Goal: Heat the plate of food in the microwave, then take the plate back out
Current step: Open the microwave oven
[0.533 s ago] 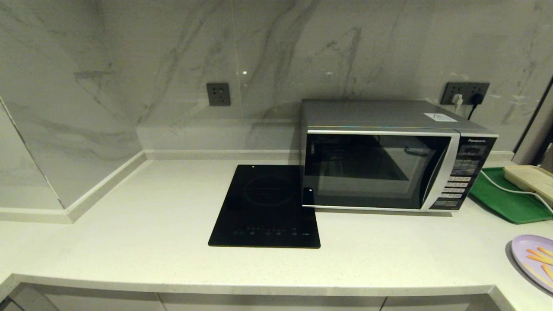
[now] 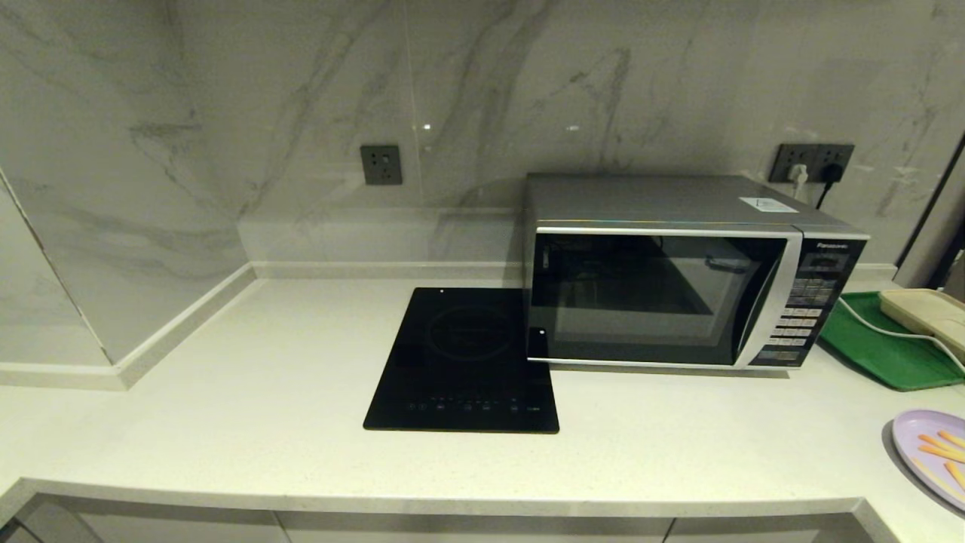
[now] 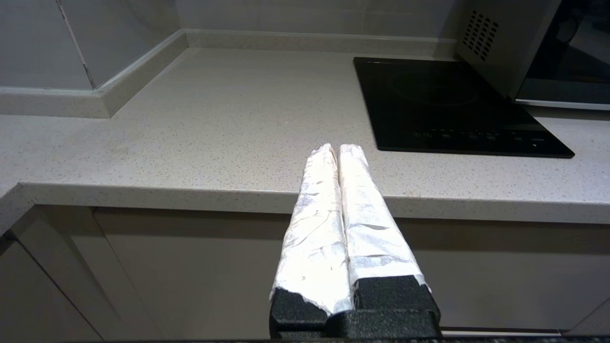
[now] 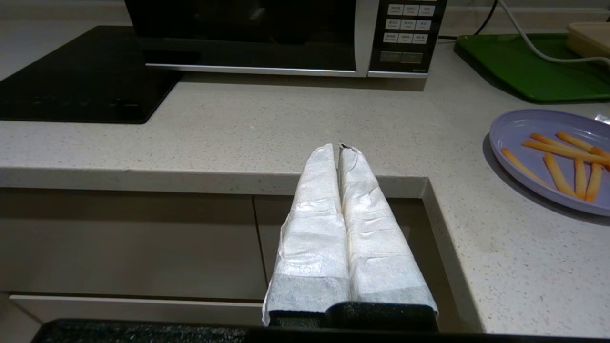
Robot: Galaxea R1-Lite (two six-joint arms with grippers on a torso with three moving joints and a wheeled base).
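Observation:
The silver microwave [image 2: 678, 271] stands at the back right of the counter with its dark glass door closed; its keypad [image 4: 407, 31] faces me. The lilac plate of food [image 2: 931, 452] lies on the counter at the far right front, with orange fry-like sticks [image 4: 567, 159] on it. My left gripper [image 3: 337, 148] hangs shut and empty in front of the counter's front edge, left of the cooktop. My right gripper [image 4: 339, 147] is shut and empty too, at the front edge, to the left of the plate [image 4: 553, 157]. Neither gripper shows in the head view.
A flat black induction cooktop [image 2: 464, 362] lies left of the microwave, touching its side. A green tray [image 2: 889, 347] with a cream slab [image 2: 927, 313] and a white cable [image 4: 533, 47] sits right of the microwave. Cabinet fronts [image 4: 143, 238] run below the counter edge.

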